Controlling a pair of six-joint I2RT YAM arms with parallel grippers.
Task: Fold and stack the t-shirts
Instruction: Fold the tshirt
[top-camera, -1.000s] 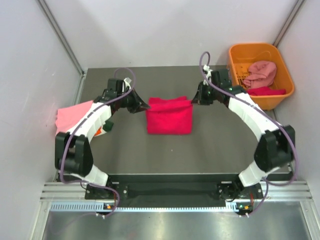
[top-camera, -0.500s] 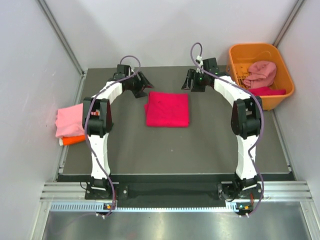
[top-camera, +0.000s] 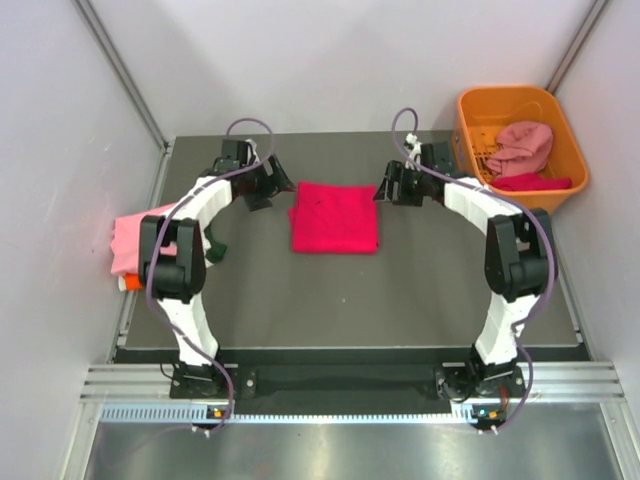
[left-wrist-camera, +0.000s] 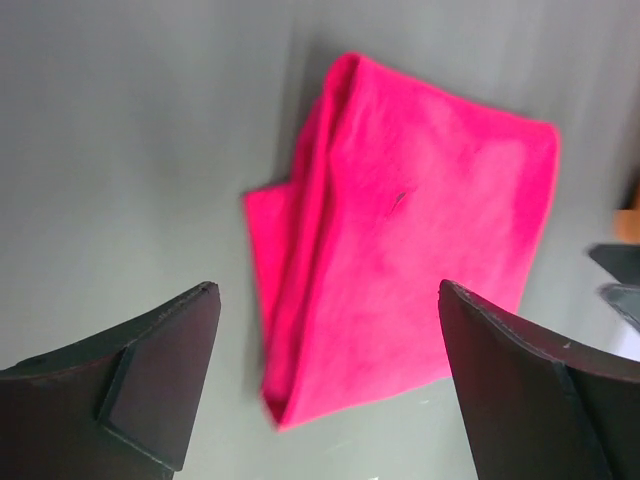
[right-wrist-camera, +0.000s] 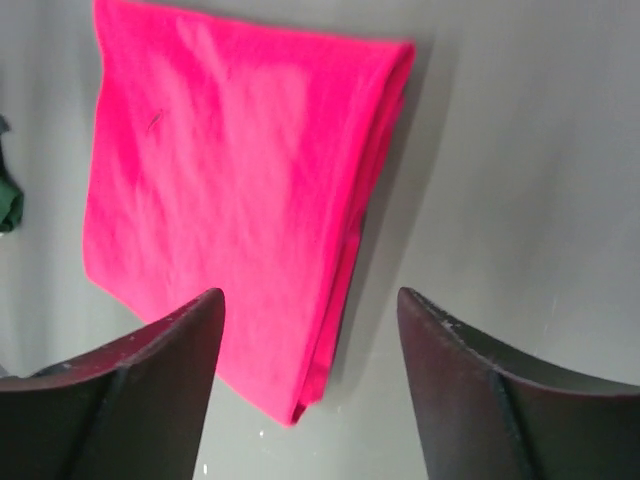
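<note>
Top view: the left arm (top-camera: 205, 195) and right arm (top-camera: 478, 205) are extended forward and bent inward toward the folded crimson t-shirt (top-camera: 335, 217), which is laid flat mid-bench (top-camera: 400, 290).

Left wrist view: the left fingers (left-wrist-camera: 160, 385) are spread wide; nothing is held.

Right wrist view: the right fingers (right-wrist-camera: 480, 400) are parted, empty, and clear of the shirt.

Shirts, six seen: one folded crimson-pink shirt (top-camera: 335, 217) between the left pincer (top-camera: 268, 187) and the right pincer (top-camera: 390, 186); three outboard of the left pincer, namely a light pink shirt (top-camera: 132, 238), an orange shirt (top-camera: 128, 283) and a dark green shirt (top-camera: 216, 248); two beyond the right pincer, a dusty pink shirt (top-camera: 522, 146) and a red shirt (top-camera: 532, 182). Pincers: two. Baskets: one orange basket (top-camera: 468, 118), just outboard of the right pincer.
</note>
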